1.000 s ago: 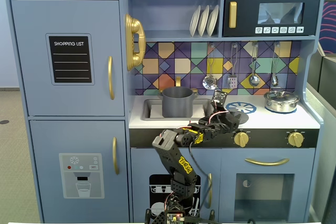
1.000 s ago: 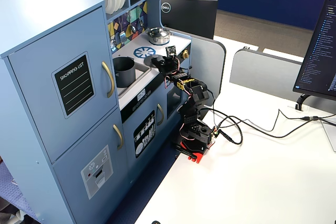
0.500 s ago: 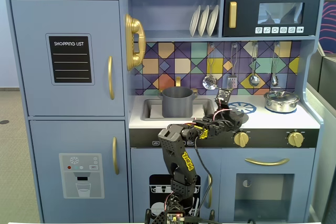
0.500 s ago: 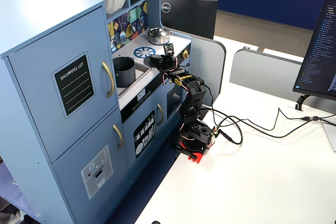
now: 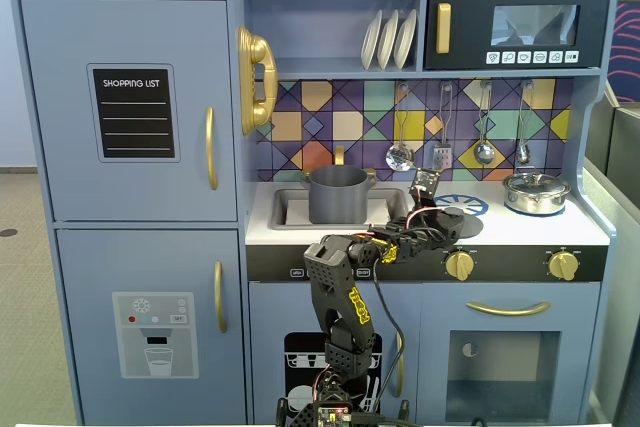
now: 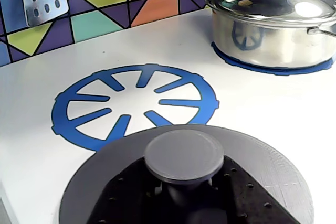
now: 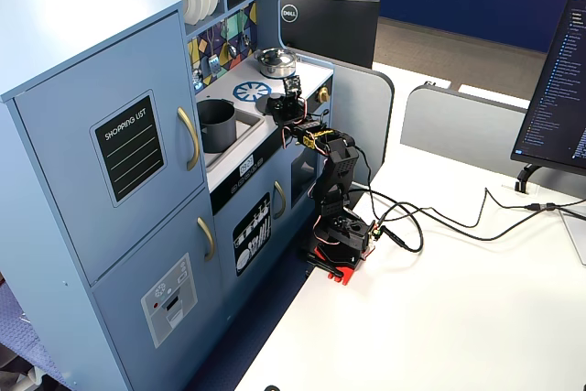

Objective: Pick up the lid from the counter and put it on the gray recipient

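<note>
**Gripper at the lid on the counter**

In the wrist view the lid (image 6: 210, 182) lies flat on the white counter (image 6: 273, 114), just in front of the blue burner print (image 6: 134, 103). The gripper (image 6: 184, 203) is at its central knob, one dark finger on each side; I cannot tell if they press it. The silver pot (image 6: 273, 30) stands further right. In a fixed view the gray recipient (image 5: 338, 194) sits in the sink, left of the gripper (image 5: 447, 219).

Counted: two pots, gray (image 5: 337, 194) and silver (image 5: 536, 192); three plates (image 5: 389, 39); four hanging utensils (image 5: 400, 156); two stove knobs (image 5: 459, 265).
</note>
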`<state>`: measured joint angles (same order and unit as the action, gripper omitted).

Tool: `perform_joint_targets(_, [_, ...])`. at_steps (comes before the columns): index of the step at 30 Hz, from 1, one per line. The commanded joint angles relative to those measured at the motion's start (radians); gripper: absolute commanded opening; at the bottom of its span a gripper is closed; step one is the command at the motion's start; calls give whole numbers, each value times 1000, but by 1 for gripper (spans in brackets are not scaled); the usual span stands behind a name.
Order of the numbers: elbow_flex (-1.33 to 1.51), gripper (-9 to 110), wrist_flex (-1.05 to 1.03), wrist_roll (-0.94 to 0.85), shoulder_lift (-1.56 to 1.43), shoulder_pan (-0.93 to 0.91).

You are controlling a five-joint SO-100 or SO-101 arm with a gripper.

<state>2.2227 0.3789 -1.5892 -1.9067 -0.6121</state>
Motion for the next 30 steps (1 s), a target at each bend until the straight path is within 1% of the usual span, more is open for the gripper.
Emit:
perform_joint_targets(1, [-72,0,52,12,-17,17])
perform_joint_targets(8, [-172,0,6,-5,-67,23])
perform_joint_targets(14, [-319,0,-155,71,-158,66])
perform_joint_targets(18, [-385,0,-302,106,-256,150])
perform_joint_targets(24, [-419,0,-397,63,-356,344])
perform_joint_targets(30, [-350,0,-482,46,-445,505])
